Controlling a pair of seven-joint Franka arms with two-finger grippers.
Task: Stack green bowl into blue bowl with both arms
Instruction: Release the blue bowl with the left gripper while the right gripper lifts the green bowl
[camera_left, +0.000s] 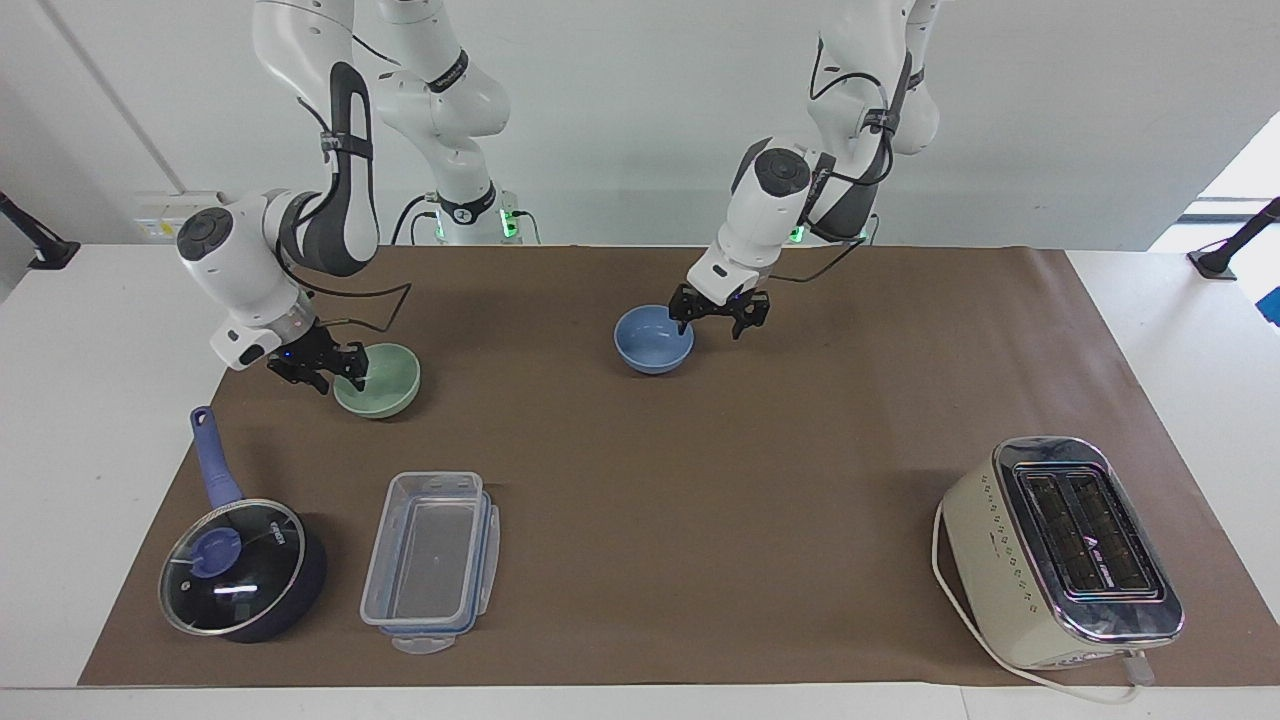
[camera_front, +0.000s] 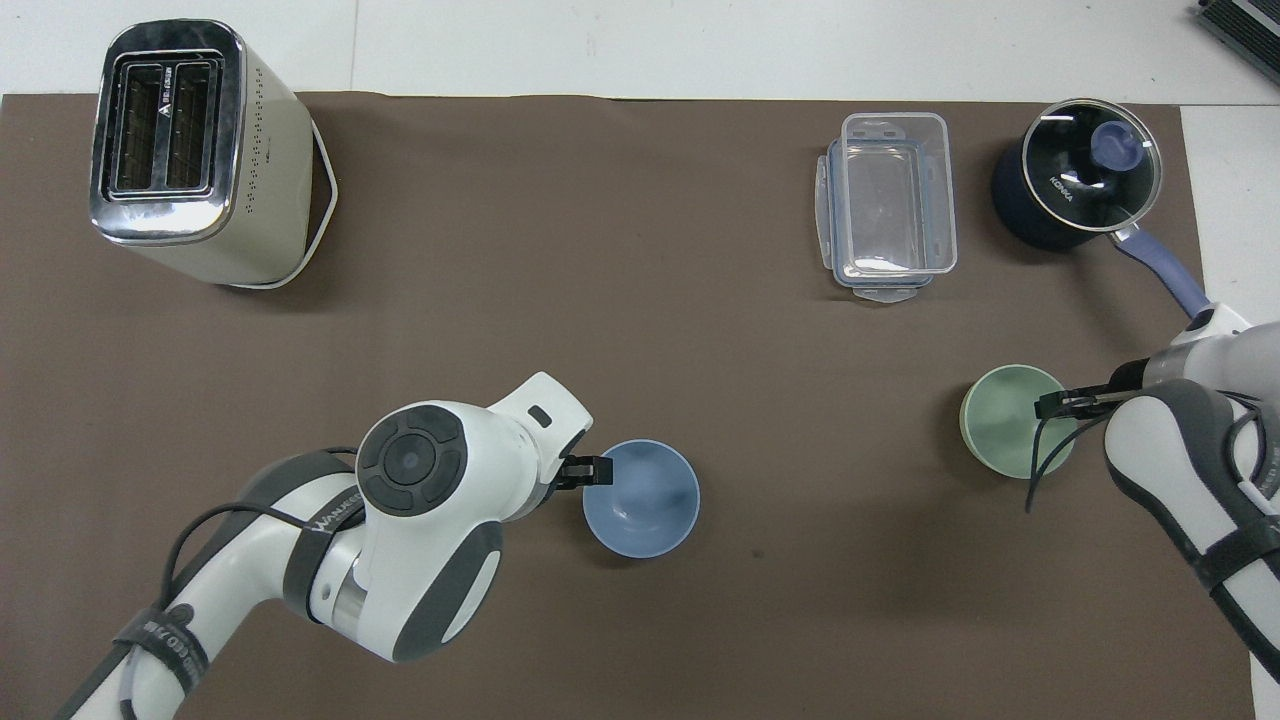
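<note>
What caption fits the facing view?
Right gripper at the green bowl's rim; left gripper open beside the blue bowl.

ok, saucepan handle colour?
Periwinkle blue, matching the lid knob; the saucepan body is dark blue. Clearest in the facing view.
</note>
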